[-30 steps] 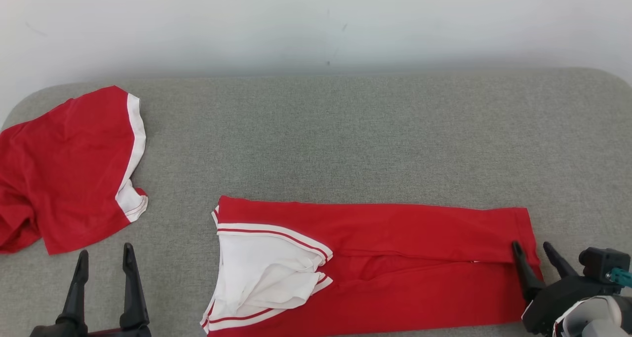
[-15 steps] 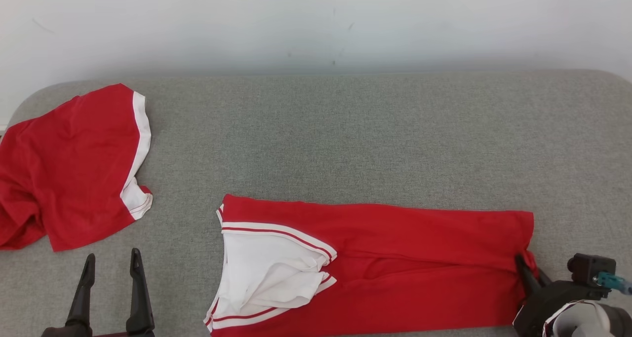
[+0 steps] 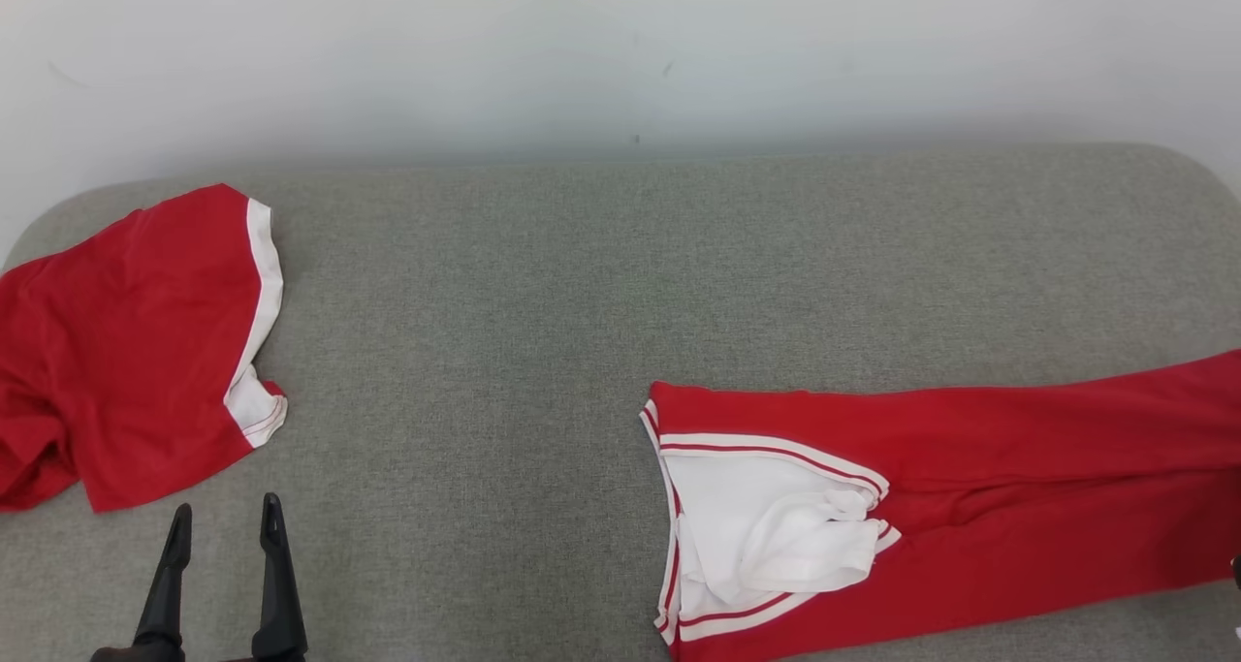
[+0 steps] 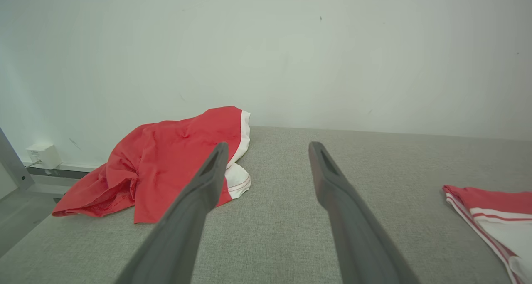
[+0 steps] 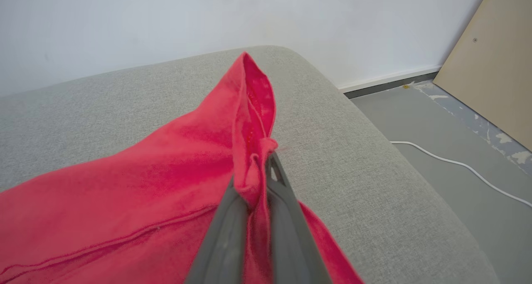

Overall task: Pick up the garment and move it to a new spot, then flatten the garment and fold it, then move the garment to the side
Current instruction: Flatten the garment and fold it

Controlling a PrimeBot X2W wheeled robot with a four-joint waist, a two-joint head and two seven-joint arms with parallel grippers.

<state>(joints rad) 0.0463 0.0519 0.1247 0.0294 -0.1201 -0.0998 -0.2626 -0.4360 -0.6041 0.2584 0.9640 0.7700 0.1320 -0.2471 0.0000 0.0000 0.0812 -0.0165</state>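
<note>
The garment [image 3: 970, 488], a folded red top with a white striped collar, lies along the near right of the grey cushion [image 3: 582, 284] and runs off the head view's right edge. In the right wrist view my right gripper [image 5: 254, 169] is shut on the garment's [image 5: 145, 184] red hem, which bunches up between the fingers near the cushion's right end. My left gripper [image 3: 226, 507] stands open and empty over bare cushion at the lower left. The left wrist view shows the left gripper [image 4: 269, 144] with its fingers wide apart and the garment's collar end [image 4: 490, 205] far to its right.
A second red garment [image 3: 136, 352] with white trim lies crumpled at the cushion's left end, just beyond the left gripper. A pale wall backs the cushion. Past the right end lie grey floor, a white cable [image 5: 457, 163] and a leaning wooden board [image 5: 494, 59].
My right gripper has shut on the garment's right hem and dragged the whole garment rightward, leaving the head view. The left gripper has stayed open in place.
</note>
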